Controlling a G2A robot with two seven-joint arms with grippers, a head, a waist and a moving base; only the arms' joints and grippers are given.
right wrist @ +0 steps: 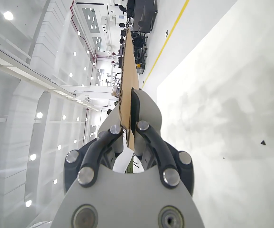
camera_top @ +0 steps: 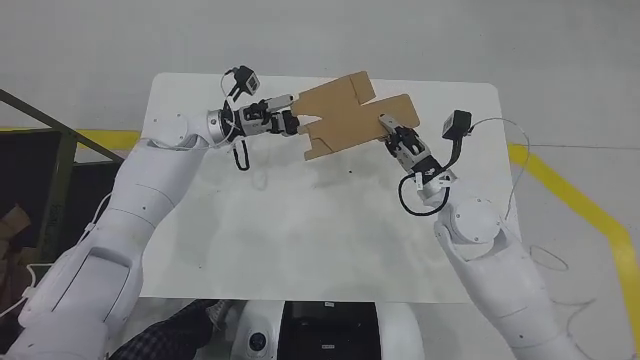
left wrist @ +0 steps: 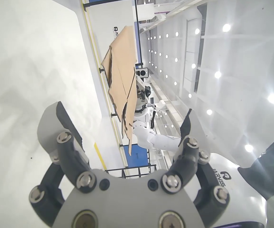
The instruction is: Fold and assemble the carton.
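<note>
A flat brown carton (camera_top: 350,115) is held up over the far middle of the white table (camera_top: 250,240). My right gripper (camera_top: 392,132) is shut on the carton's right edge; in the right wrist view the cardboard (right wrist: 127,84) runs edge-on between the gripper's (right wrist: 127,119) fingers. My left gripper (camera_top: 293,123) is at the carton's left edge, open. In the left wrist view its fingers (left wrist: 58,124) stand wide apart with nothing between them, and the carton (left wrist: 123,81) hangs a short way beyond them.
The table's near half is bare white surface. Yellow floor tape (camera_top: 570,190) runs past the table's right side, and a dark frame (camera_top: 40,140) stands to its left.
</note>
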